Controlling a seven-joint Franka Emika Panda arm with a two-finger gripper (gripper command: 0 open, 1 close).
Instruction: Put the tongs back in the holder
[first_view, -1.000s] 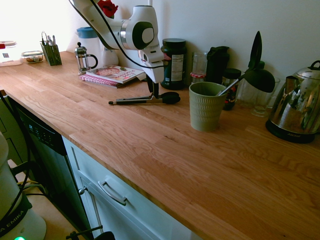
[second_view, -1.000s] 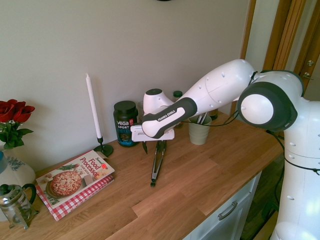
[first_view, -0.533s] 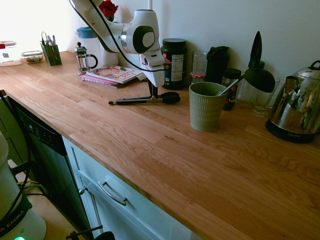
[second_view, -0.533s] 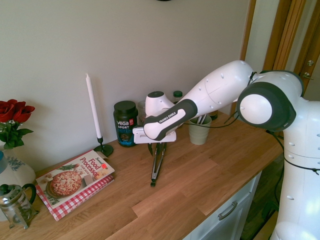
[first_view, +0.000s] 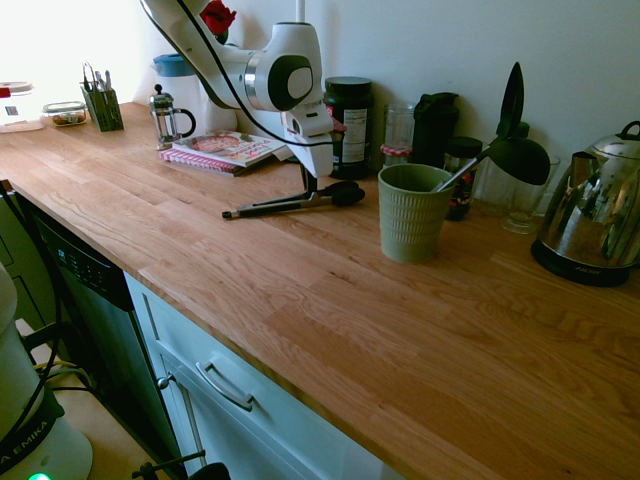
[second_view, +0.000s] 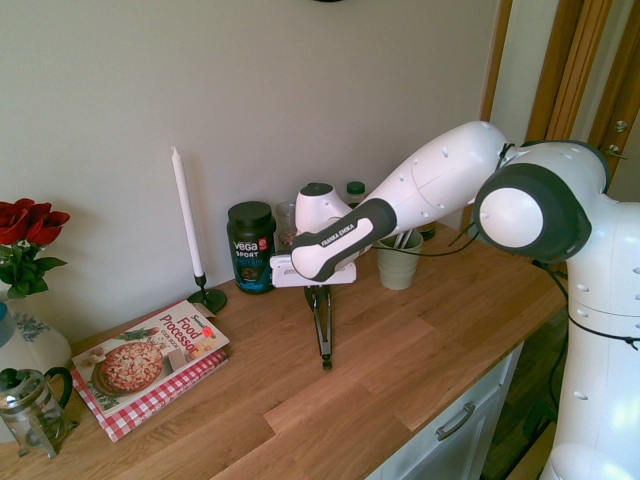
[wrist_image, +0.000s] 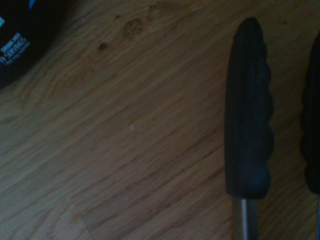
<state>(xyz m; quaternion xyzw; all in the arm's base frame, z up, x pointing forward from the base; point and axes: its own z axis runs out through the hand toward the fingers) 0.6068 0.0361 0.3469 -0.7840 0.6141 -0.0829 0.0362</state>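
silver-armed tongs (first_view: 283, 207) are lying on the wooden counter (first_view: 290, 300), just beside the dark tub (first_view: 350, 130), while the gripper (first_view: 311, 190) is pinching them between its fingers, apparently to secure them for lifting. the green holder (first_view: 412, 225) is standing upright nearby, its open mouth facing up, presumably awaiting them alongside the black ladle (first_view: 518, 160).

My first exterior view receives bright light from the upper left; the corner washes out to white, and the kettle (first_view: 590, 215) shows glare. My second exterior view is evenly lit and sharp. My wrist view is dim, with the tongs (wrist_image: 248, 115) softly blurred.
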